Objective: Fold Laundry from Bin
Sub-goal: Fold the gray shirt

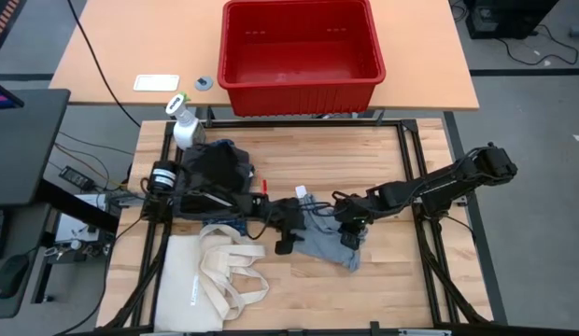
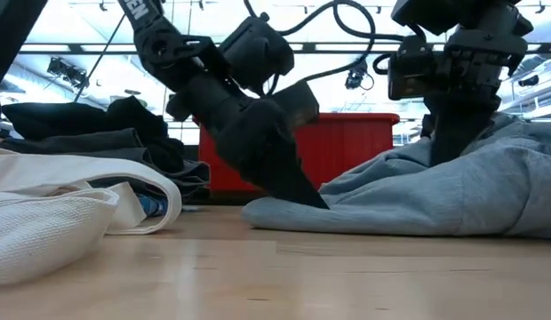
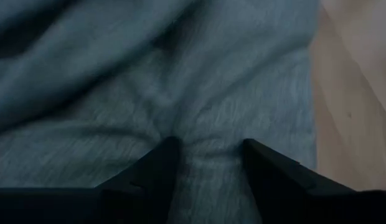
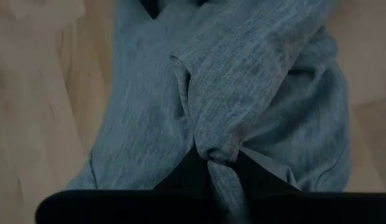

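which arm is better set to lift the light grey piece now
Right. The right gripper is already pinched shut on a bunched fold of the light grey piece. The left gripper only straddles its edge, jaws apart.

Lighting: even and bright from overhead; ceiling windows glare white behind the arms in the low view. Shadows: soft, short, under the bin (image 1: pixel 299 51). Wrist views: dim, bluish, fingers (image 3: pixel 157 171) blurred close up. Low view: near table (image 2: pixel 275 276) soft.

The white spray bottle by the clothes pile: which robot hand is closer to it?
Left. The left gripper sits nearer the spray bottle, pressing on the grey garment; the right gripper pinches that garment farther away.
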Robot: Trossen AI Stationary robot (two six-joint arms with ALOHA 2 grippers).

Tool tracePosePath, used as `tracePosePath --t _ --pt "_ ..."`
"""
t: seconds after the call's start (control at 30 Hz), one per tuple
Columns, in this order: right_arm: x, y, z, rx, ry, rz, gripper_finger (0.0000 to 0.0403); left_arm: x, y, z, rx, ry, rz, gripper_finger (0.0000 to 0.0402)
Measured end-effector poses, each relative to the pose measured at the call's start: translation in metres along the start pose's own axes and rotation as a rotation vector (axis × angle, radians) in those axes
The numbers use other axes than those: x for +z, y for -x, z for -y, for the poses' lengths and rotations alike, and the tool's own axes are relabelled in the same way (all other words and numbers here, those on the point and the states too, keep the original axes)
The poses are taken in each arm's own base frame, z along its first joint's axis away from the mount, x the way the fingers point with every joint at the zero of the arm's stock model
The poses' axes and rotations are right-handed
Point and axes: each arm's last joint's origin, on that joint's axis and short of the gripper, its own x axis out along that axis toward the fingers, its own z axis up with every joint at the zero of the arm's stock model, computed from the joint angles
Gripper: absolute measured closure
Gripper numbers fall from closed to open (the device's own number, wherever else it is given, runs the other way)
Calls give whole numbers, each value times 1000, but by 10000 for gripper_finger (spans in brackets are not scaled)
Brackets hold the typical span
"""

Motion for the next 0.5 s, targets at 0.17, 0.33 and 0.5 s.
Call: tracePosePath --t 0.17,0.33,0.5 --pt "-3 0 2 -20 30 -27 359 -6 -4 1 -7 19 -52 210" --pt "-2 2 17 -116 -46 -53 326 -7 -2 12 -26 5 -76 210" --pt "1 5 26 -172 -107 -31 313 -13 -1 16 -42 9 -145 210"
